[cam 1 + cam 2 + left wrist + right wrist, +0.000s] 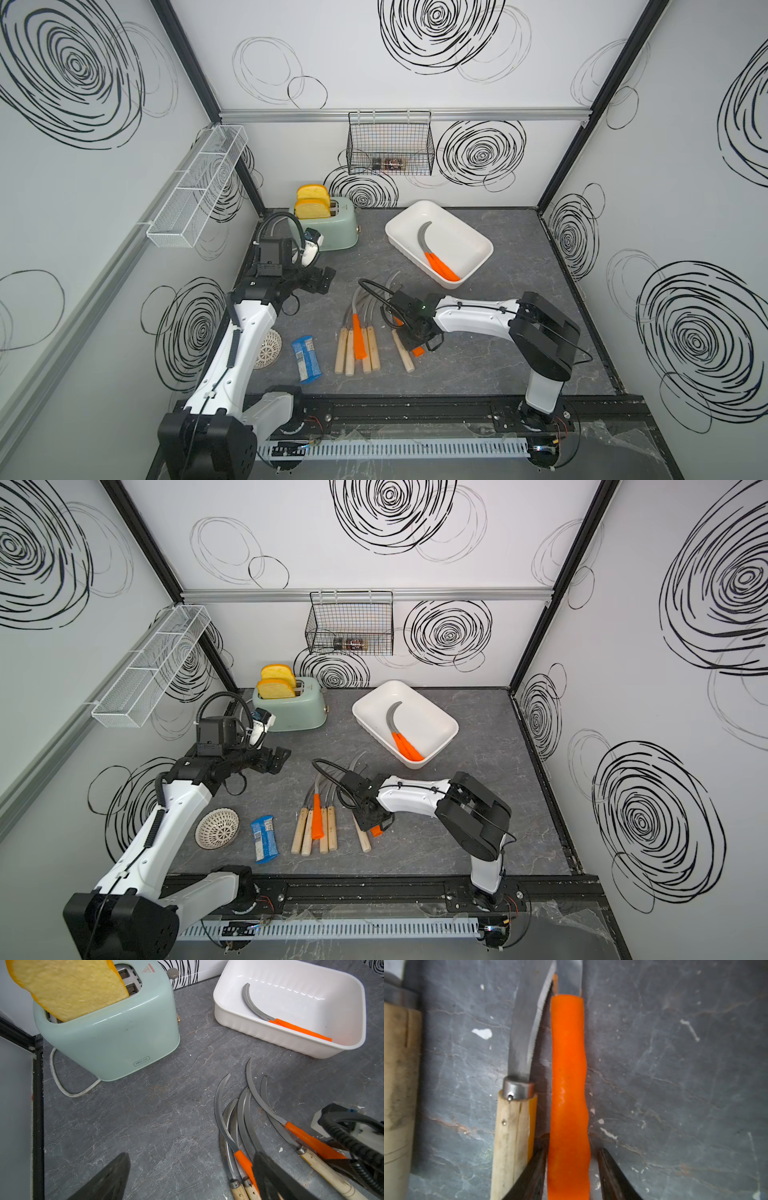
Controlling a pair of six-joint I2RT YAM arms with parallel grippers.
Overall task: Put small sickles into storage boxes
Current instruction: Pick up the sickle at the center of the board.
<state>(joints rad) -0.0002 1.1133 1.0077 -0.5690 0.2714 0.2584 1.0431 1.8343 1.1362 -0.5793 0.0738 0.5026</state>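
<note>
The white storage box (485, 250) stands at the back of the table and holds two orange-handled small sickles (441, 266), also seen in the left wrist view (259, 1013). Several more sickles (360, 336) lie side by side mid-table, most with wooden handles. My right gripper (572, 1151) is down at the table, its jaws open on either side of an orange sickle handle (568, 1084); one finger touches the handle and the other stands slightly off it. A wooden-handled sickle (512, 1126) lies right beside it. My left gripper (191, 1154) hovers open and empty near the toaster.
A mint toaster (332, 232) with bread slices stands at the back left. A blue packet (306, 358) and a white perforated dome (268, 349) lie near the left arm. A black wire basket (390, 143) and a white mesh rack (199, 187) hang on the walls.
</note>
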